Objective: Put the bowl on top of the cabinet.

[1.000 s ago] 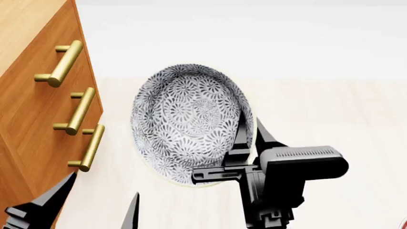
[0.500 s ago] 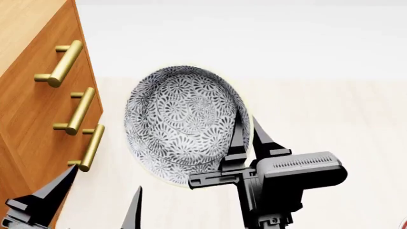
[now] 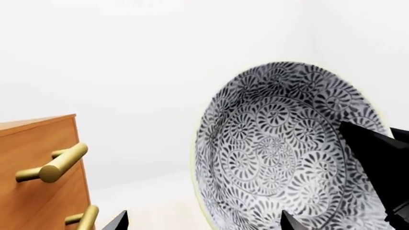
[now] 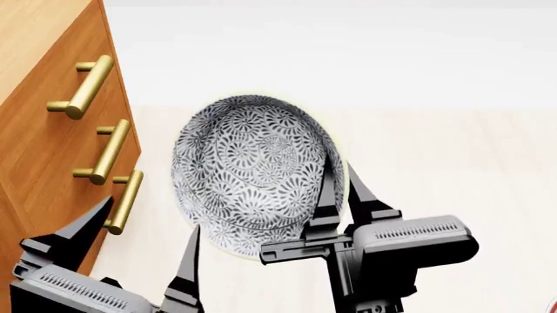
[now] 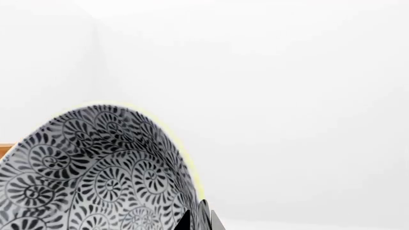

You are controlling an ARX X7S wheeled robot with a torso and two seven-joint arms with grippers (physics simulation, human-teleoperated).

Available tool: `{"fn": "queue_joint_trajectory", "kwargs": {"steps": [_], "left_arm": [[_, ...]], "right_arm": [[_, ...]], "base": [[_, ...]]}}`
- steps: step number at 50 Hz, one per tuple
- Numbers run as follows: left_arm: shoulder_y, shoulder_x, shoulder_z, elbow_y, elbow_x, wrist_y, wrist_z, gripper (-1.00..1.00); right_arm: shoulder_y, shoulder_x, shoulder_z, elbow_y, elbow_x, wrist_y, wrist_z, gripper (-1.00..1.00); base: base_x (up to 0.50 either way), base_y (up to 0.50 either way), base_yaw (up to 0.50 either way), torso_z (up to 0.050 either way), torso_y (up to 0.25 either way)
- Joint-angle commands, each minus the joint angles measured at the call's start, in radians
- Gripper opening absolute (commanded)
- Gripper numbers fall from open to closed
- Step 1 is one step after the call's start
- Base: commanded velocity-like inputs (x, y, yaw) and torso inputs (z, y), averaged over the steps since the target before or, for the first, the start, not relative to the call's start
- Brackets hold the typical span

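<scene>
**A:** What's different from a second ago?

**B:** Start at the right gripper (image 4: 334, 189). Its two fingers are clamped on the rim of the bowl (image 4: 252, 171), one inside and one outside, at about four o'clock on the bowl in the head view. The bowl has drifted slightly toward nine o'clock, nearer the cabinet (image 4: 44, 150), and its tilt has altered a little. It is still carried in the air, tipped so the patterned inside faces the head camera.

**A:** And the other arm?

**B:** That is the larger change. The left gripper (image 4: 135, 238) has risen into view at seven o'clock; a second ago only its fingertips showed. Its fingers are spread apart, holding nothing, one just in front of the lowest brass handle (image 4: 126, 202), the other close under the bowl's lower edge. I cannot tell whether that one touches the bowl.

**A:** What does that mean for the job?

**B:** My guess: a support or handover is being set up. The bowl is beside the drawer fronts, not above the cabinet top, so the placing is not yet done.

**A:** Arm pose?

**B:** The right wrist comes up from six o'clock, fingers pointing to twelve. The left comes in from the seven o'clock corner, fingers toward one o'clock.
</scene>
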Motion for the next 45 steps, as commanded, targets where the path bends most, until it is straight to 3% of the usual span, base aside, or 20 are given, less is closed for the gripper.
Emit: {"fn": "queue_joint_trajectory", "kwargs": {"steps": [1, 20, 45], "left_arm": [[-0.052, 0.018, 0.010, -0.030, -0.002, -0.038, 0.003, 1.00], [-0.166, 0.049, 0.020, -0.088, -0.011, -0.104, 0.017, 1.00], [-0.252, 0.091, 0.015, -0.282, -0.035, -0.056, 0.068, 1.00]], "right_arm": [[-0.005, 0.006, 0.006, -0.023, -0.025, -0.007, 0.010, -1.00], [-0.009, 0.012, 0.004, -0.039, -0.030, 0.001, 0.020, -1.00], [-0.010, 0.005, 0.004, -0.010, -0.033, -0.011, 0.020, -1.00]], "base": [[0.00, 0.00, 0.00, 0.000, 0.000], [0.00, 0.00, 0.00, 0.000, 0.001], [0.00, 0.00, 0.00, 0.000, 0.000]]}}
